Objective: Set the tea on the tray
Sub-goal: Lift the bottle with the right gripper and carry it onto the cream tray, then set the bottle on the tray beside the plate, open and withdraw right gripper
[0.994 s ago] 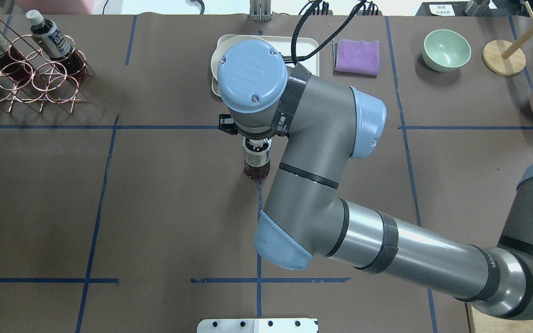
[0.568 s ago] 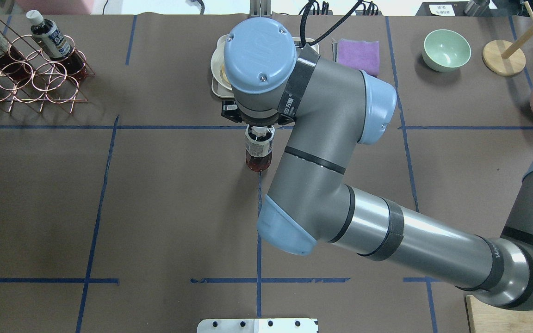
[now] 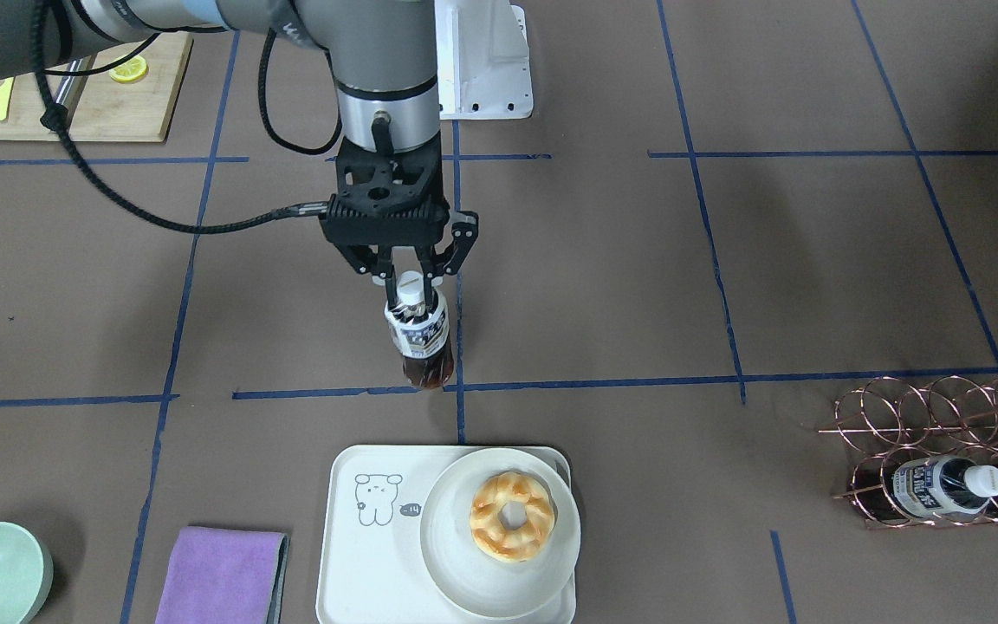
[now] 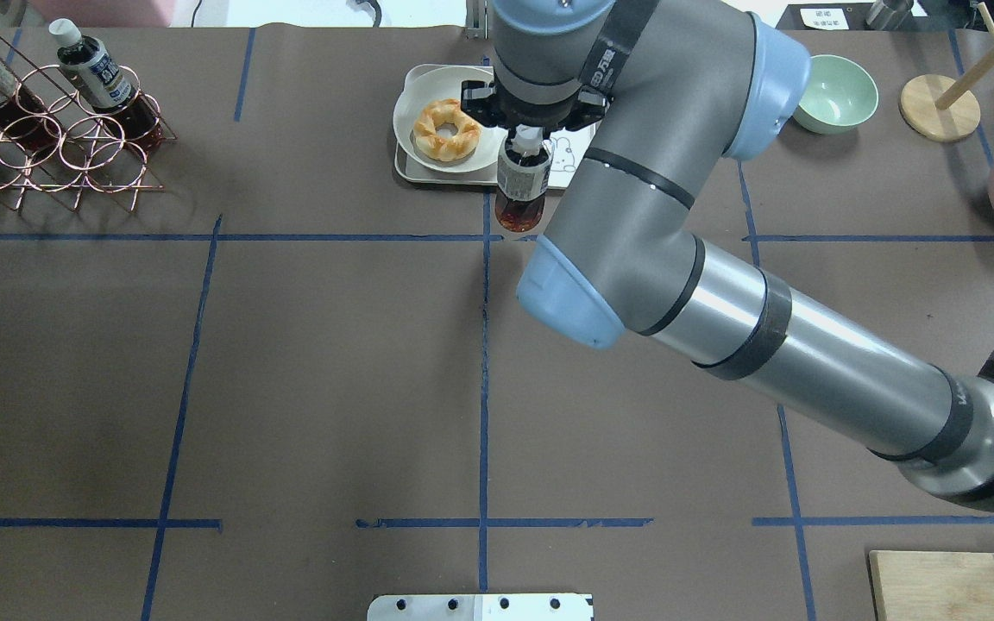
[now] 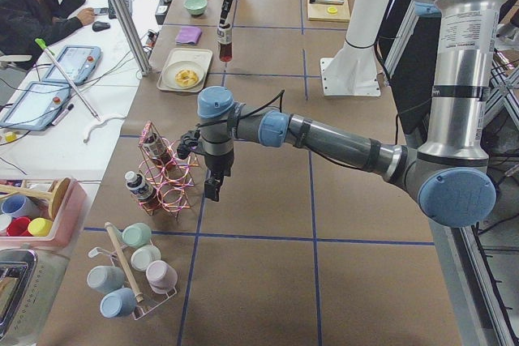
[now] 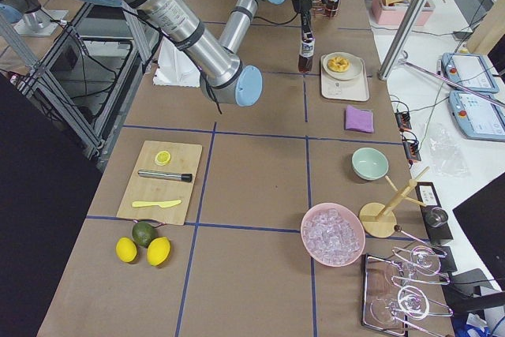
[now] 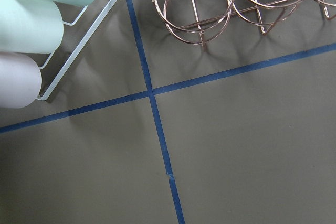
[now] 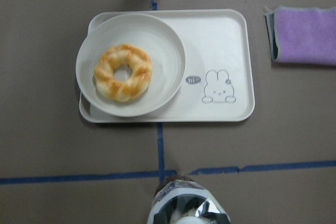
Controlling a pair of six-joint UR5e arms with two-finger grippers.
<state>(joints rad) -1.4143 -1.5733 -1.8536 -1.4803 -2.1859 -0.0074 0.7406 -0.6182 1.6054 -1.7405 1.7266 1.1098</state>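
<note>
1. Left gripper [image 5: 212, 194] hangs near the table's left end, beside a wire rack [image 5: 166, 180]; it is wide open.
2. Right gripper [image 3: 411, 282] pinches the tea [image 3: 419, 334] by its cap, with the bottle upright, off the table.
3. Tray [image 3: 360, 563] sits mid far edge, just beyond the tea.

Bear-side half of tray [image 3: 360, 572] is bare, room to set down there. Plate [image 3: 451, 576] with donut [image 3: 512, 516] fills the other half and slightly overhangs the rim. Purple cloth [image 3: 220, 575] lies just beside the bear-side edge. Bare tabletop [image 3: 334, 425] runs along the robot-facing edge.
</note>
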